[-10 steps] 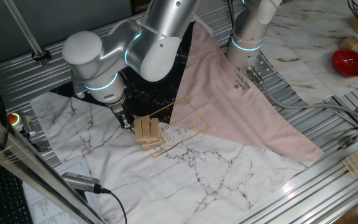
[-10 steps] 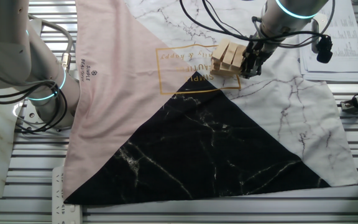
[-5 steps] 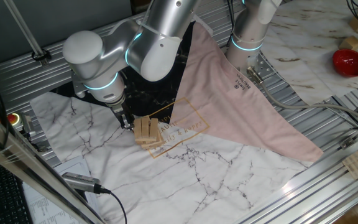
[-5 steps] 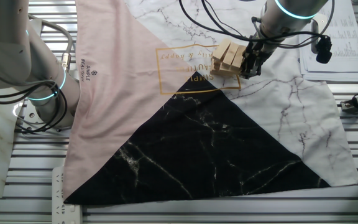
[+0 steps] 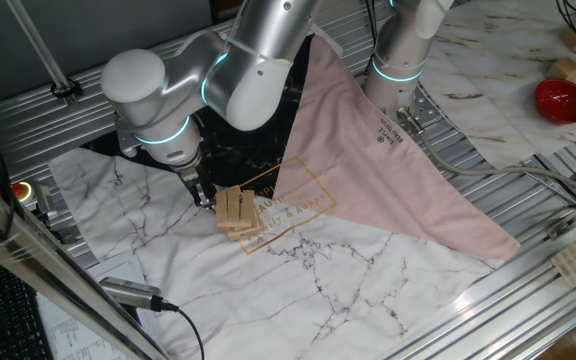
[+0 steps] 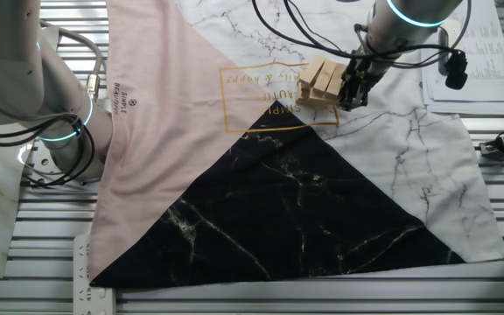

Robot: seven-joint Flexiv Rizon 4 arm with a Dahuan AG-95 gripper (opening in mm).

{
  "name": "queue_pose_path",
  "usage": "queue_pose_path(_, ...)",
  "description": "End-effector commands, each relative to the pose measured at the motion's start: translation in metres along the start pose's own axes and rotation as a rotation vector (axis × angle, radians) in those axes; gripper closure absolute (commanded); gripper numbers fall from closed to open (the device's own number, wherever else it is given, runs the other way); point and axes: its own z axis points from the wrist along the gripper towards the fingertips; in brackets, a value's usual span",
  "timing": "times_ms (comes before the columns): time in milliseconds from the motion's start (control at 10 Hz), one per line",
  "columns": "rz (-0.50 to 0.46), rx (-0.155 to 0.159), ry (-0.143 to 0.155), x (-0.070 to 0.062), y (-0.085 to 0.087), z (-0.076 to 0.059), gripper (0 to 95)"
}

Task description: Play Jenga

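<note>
Fingers [image 6: 353,87] press against the side of the Jenga [image 5: 236,212] stack on the cloth [image 5: 298,265]; their grip state cannot be told, and gripper [image 5: 202,195] and stack stay unmoved since the earlier frames

You look at a table [image 5: 528,290] of ribbed aluminium rails, covered by a cloth [image 6: 261,201] in three fields: pale pink, black marble and white marble print. A white marbled surface [image 5: 498,60] lies beyond it with a red bowl [image 5: 563,99] on it. Printed papers [image 6: 479,52] sit at one edge. Light is even, shadows soft.
</note>
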Motion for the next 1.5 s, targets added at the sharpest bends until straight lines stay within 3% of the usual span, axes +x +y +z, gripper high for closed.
queue_pose_path(100,0.004,0.0,0.0,0.0004,0.0,0.0003,95.0)
queue_pose_path(1500,0.05,-0.003,-0.004,0.0004,0.0,0.0003,95.0)
